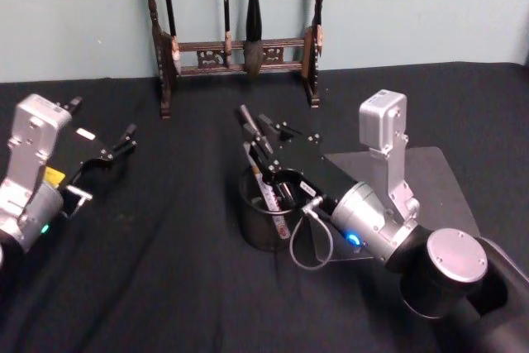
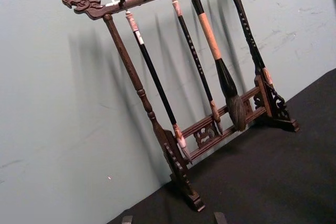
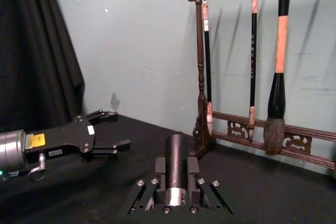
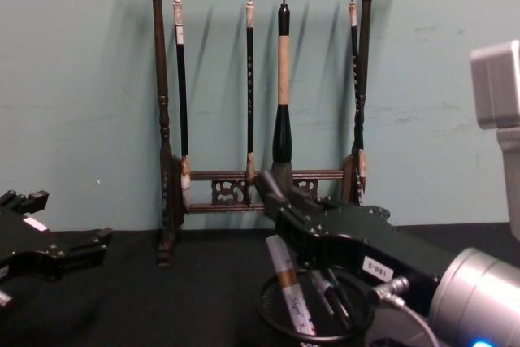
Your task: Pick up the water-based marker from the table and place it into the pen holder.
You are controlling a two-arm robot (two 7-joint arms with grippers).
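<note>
Both arms end in silver cylindrical wrists. The left claw [image 1: 122, 143] is black with thin linked fingers. Its body bears a yellow sticker [image 1: 53, 175] and a small white label [image 1: 85, 132], and a green light [image 1: 43, 228] glows on its wrist. The right claw [image 1: 256, 126] is black too, studded with silver screws [image 3: 139, 182], and has a white printed tag [image 4: 379, 268]. A grey cable [image 1: 307, 241] loops from its wrist beside a blue light [image 1: 353, 238]. Each wrist carries a boxy silver housing [image 1: 383, 121]. The dark right joint has a silver cap [image 1: 456, 255].
</note>
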